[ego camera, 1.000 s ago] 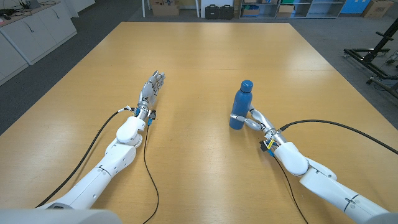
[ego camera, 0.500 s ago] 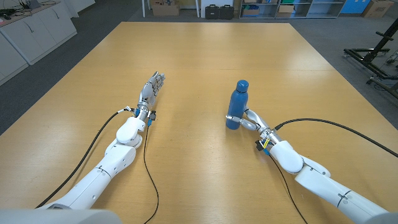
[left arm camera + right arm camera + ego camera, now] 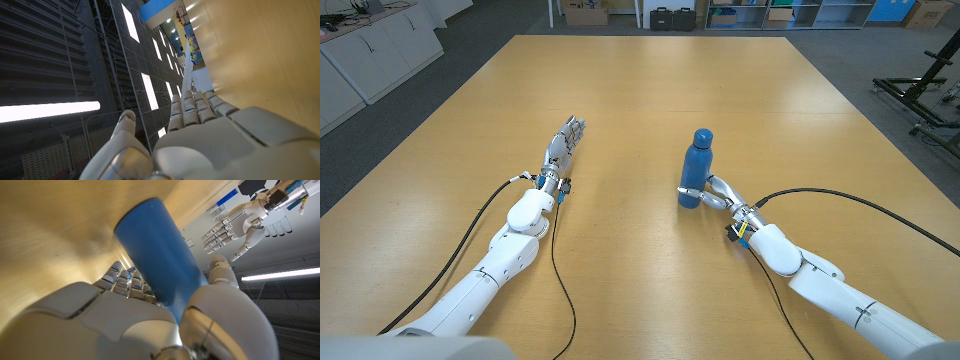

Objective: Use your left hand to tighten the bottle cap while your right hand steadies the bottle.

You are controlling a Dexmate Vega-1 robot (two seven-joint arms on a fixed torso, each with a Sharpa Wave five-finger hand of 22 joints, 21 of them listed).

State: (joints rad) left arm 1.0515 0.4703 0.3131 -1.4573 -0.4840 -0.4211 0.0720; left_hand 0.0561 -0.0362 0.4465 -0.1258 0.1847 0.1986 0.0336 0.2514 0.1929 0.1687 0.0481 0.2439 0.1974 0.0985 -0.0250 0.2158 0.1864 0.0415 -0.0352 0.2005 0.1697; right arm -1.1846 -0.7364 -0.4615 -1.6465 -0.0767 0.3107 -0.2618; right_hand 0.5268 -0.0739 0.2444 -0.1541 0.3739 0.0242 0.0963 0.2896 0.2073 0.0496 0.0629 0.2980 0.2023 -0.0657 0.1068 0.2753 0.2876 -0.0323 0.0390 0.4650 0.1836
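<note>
Wooden tabletop runs wide and pale back to a strip of grey floor, with cabinets off at ten o'clock and crates and cases lined up at twelve.

Starting on the left, the left hand lies out on the wood at about nine o'clock from the bottle, well apart from it, fingers stretched forward and lying side by side, holding nothing. From its own wrist camera the fingers look straight and slack, the thumb standing off to one side.

Moving right, the blue bottle stands upright near the middle of the table, its cap on top. The right hand comes in from about four o'clock and grasps the lower body, thumb on one side, fingers round the other; the right wrist view shows the blue wall wedged between them. Whether the base sits fully flat on the wood I can't quite tell from here.

As I judge it, the trouble ahead is the low grip. When the left hand reaches over and turns the cap, the force acts high above the right hand's hold, so the bottle could lean or spin in that grasp instead of the cap tightening. The left hand also has a long reach to make; arriving off-centre, it could knock the neck and tip the bottle
</note>
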